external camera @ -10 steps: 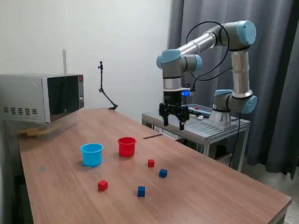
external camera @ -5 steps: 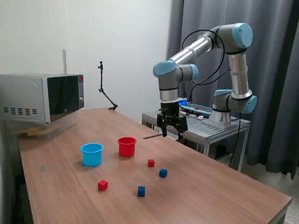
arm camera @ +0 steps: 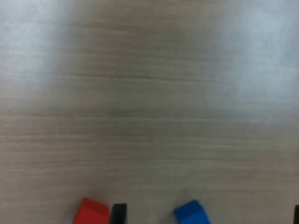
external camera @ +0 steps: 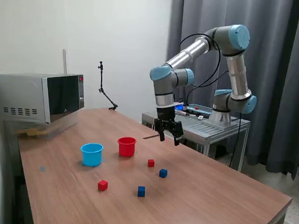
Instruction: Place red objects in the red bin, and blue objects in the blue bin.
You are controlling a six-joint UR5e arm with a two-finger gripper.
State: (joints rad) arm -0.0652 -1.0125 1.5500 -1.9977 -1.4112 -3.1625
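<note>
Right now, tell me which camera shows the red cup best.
The exterior view: the red cup stands whole and upright on the table, beside the blue cup. The wrist view shows no cup, only wood grain and two cube corners.

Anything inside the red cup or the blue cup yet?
Both look empty as far as their openings show: the red cup and the blue cup show only inner walls. Their bottoms are hidden by the near walls. Four cubes lie on the table.

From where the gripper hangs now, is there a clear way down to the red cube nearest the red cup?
Probably yes. The gripper hangs open above the table, with the red cube on bare wood below it. The blue cube sits apart from it, and the red cup stands off to the exterior view's left.
</note>
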